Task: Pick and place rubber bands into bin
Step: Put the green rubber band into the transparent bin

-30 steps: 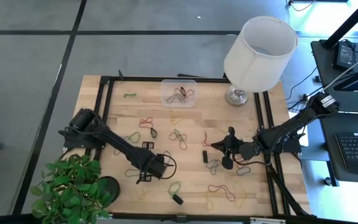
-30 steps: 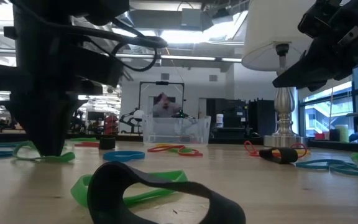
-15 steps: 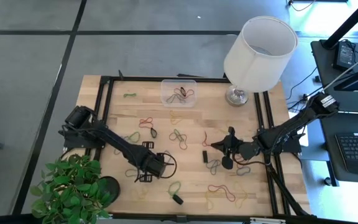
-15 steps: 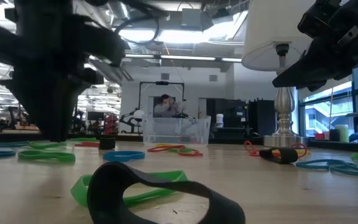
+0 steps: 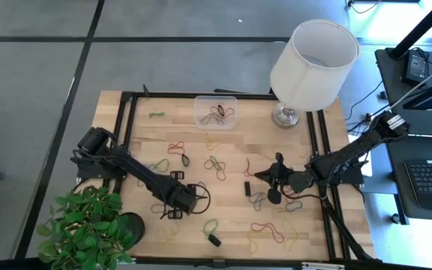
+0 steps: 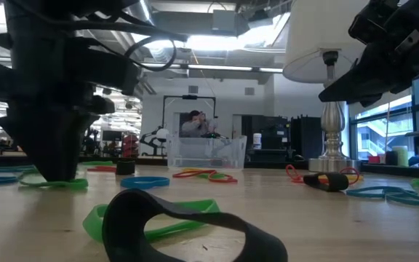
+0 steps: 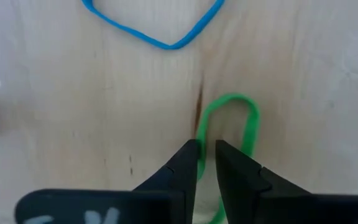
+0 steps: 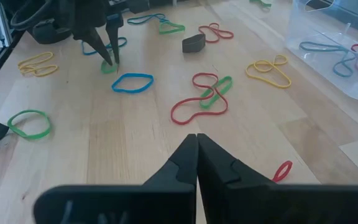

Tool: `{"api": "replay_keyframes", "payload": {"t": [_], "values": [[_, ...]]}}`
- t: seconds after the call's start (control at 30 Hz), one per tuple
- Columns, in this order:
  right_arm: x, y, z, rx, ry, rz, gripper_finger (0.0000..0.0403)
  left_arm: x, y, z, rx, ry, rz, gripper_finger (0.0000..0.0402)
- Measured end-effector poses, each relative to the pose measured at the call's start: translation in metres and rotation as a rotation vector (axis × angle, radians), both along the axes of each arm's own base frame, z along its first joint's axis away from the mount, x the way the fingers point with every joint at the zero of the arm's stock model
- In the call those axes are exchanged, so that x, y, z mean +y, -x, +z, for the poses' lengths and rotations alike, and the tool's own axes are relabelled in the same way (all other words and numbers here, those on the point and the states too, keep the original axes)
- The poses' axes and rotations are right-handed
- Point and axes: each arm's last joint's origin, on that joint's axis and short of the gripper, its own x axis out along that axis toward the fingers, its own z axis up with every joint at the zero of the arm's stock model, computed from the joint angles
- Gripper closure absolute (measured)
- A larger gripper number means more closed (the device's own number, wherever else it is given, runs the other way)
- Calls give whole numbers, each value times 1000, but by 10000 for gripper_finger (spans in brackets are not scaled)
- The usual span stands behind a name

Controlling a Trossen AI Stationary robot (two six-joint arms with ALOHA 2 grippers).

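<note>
Many rubber bands lie scattered on the wooden table; a few are in the clear bin [image 5: 216,111] near the far edge, which also shows in the right wrist view [image 8: 340,53]. My left gripper [image 7: 205,149] is down at the table's near-left part [image 5: 171,213], closing on a green rubber band [image 7: 248,121]. A blue band [image 7: 166,40] lies just beyond it. My right gripper [image 8: 196,142] hangs shut and empty above the table's right part [image 5: 259,175], over red and blue bands. My left gripper is closing on one side strand of the green band's loop [image 7: 201,127] between its two fingertips. The fingers come from above, pointing down, and lie across the strand. The band lies flat on the table [image 6: 75,183].
A white lampshade on a metal foot [image 5: 313,56] stands at the far right. A potted plant [image 5: 88,229] sits at the near-left corner. Small black blocks [image 5: 247,187] [image 5: 214,240] lie among the bands. A black frame runs along the table's edges.
My left gripper rose a little off the green band about half a second ago, then came back down onto it at nearly the same spot. The band stayed on the table. My right arm kept still.
</note>
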Motion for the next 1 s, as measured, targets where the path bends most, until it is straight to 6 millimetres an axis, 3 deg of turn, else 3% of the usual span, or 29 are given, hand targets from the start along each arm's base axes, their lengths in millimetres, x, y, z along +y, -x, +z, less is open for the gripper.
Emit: {"api": "replay_keyframes", "payload": {"t": [0.2, 0.43, 0.77, 1.0], "values": [[0, 0, 0, 0, 0, 0, 396, 1, 0, 0, -5, -26, -19, 395], [0, 0, 0, 0, 0, 0, 396, 1, 0, 6, -9, -26, -16, 399], [-4, -2, 0, -4, 2, -21, 396, 3, -17, 60, -174, -79, -74, 399], [-9, -4, 0, -5, -2, -46, 396, 37, -47, 95, -264, -126, -67, 399]]}}
